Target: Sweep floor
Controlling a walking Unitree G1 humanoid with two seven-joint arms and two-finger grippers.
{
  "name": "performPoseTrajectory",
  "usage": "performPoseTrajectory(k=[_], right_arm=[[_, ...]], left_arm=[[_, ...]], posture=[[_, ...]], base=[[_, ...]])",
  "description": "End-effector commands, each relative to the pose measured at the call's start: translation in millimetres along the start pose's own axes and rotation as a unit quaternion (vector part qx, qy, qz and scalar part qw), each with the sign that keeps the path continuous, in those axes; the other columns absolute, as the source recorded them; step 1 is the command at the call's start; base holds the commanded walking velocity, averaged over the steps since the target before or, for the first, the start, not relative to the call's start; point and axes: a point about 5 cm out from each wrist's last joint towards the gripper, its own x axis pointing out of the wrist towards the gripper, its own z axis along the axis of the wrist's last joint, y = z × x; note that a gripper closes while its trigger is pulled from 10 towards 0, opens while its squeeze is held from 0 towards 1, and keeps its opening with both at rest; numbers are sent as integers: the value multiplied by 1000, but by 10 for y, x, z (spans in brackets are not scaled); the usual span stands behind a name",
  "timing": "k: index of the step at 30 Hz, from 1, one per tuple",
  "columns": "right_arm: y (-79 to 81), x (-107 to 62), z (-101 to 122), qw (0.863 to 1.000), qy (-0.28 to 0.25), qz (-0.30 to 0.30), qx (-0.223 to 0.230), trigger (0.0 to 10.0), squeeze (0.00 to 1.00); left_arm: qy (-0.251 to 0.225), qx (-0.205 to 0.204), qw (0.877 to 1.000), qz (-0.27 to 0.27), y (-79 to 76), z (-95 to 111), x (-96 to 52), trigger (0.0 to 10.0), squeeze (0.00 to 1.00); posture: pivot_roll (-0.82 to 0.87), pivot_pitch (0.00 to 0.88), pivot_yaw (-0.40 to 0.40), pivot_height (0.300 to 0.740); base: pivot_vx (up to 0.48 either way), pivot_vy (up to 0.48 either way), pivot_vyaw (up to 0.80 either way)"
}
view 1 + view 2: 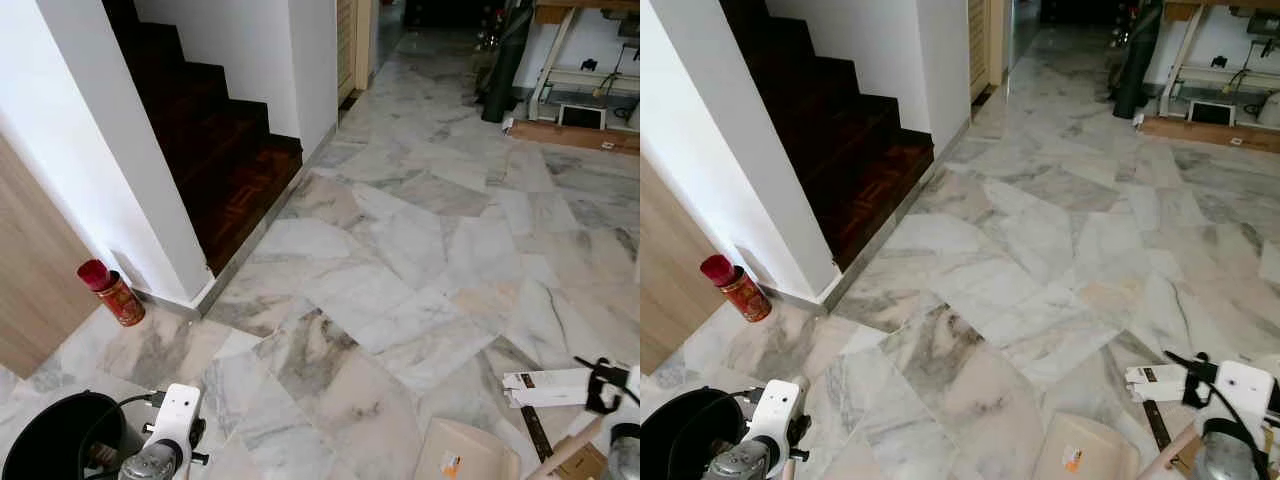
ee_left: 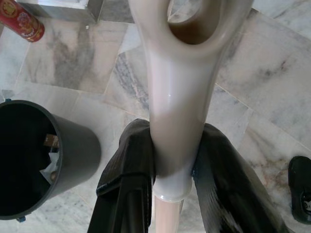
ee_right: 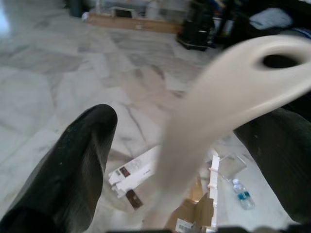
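My left gripper [image 2: 177, 141] is shut on a beige plastic handle [image 2: 177, 97] that ends in a hanging hole; both black fingers press its sides. A second beige handle [image 3: 194, 121] with a hole at its tip runs between the fingers of my right gripper [image 3: 177, 126]. Those fingers stand apart, with floor showing on either side of the handle. In the left eye view a beige stick [image 1: 565, 452] slants down from the right wrist beside a flat beige pan-like piece [image 1: 465, 455] on the marble floor [image 1: 400, 250].
A black bin [image 1: 60, 435] with scraps inside stands by my left arm. A red can [image 1: 110, 293] sits at the white wall's foot, beside dark wooden stairs [image 1: 210, 150]. A white box [image 1: 545, 387], cardboard and a small bottle [image 3: 241, 194] lie at the right. Furniture lines the far right.
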Motion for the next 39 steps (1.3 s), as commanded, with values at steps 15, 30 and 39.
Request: performPoseTrajectory(k=[15, 30, 39], right_arm=[[281, -20, 35, 998, -9, 19, 56, 10000, 0], [351, -10, 58, 998, -11, 33, 58, 10000, 0], [375, -9, 59, 998, -10, 39, 58, 10000, 0]], left_arm=[[-11, 18, 1000, 9, 73, 50, -3, 10000, 0], [-18, 12, 1000, 13, 61, 72, 4, 10000, 0], [-23, 3, 1000, 14, 56, 82, 6, 10000, 0]], posture=[[-31, 0, 61, 740], [-27, 0, 54, 740], [-28, 0, 50, 740]], base=[[0, 0, 0], [0, 0, 0], [0, 0, 0]])
